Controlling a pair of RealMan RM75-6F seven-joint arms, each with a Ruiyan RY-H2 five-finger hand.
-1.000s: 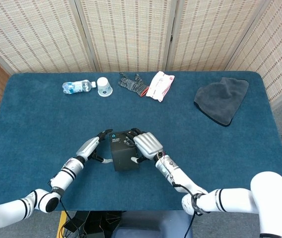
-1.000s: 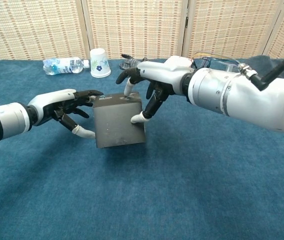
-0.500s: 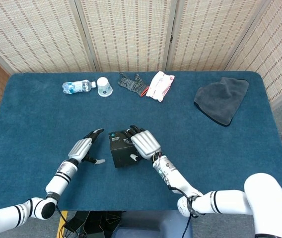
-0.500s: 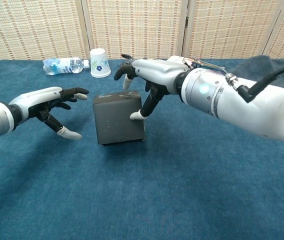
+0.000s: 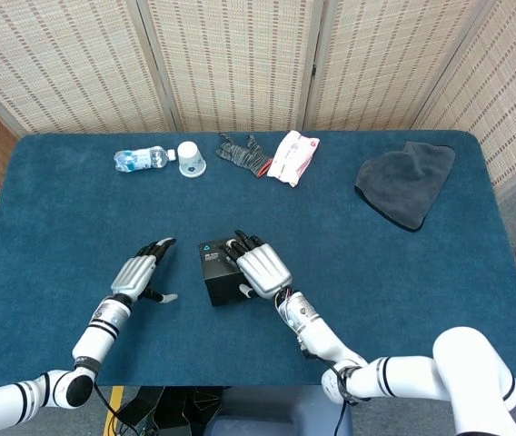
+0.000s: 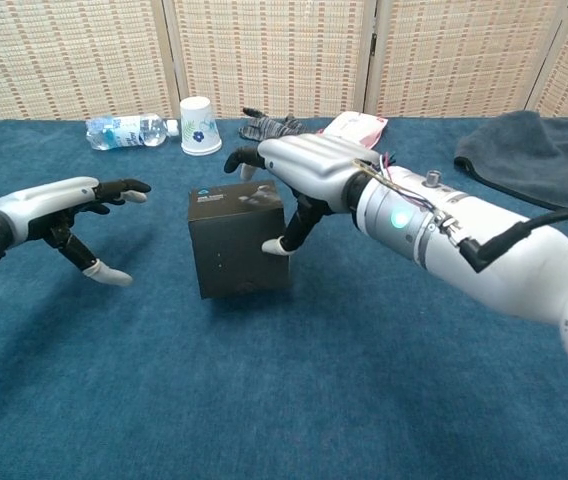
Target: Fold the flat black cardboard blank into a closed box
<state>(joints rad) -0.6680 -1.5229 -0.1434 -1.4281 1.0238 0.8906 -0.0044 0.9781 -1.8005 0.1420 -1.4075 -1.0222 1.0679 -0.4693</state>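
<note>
**One Folded Box, One Hand On It**

A single black box (image 6: 237, 238) stood closed near the middle of the blue table (image 5: 403, 272). The right hand (image 5: 260, 265) lay over its top, thumb against the near face, fingers spread; whether it truly gripped could not be told. The left hand (image 6: 59, 208) hung apart from the box, fingers spread, holding nothing. Along the far edge lay one bottle (image 5: 140, 159), one paper cup (image 5: 190, 158), one glove (image 5: 244, 153), one packet (image 5: 293, 156) and one grey cloth (image 5: 406, 182).
</note>
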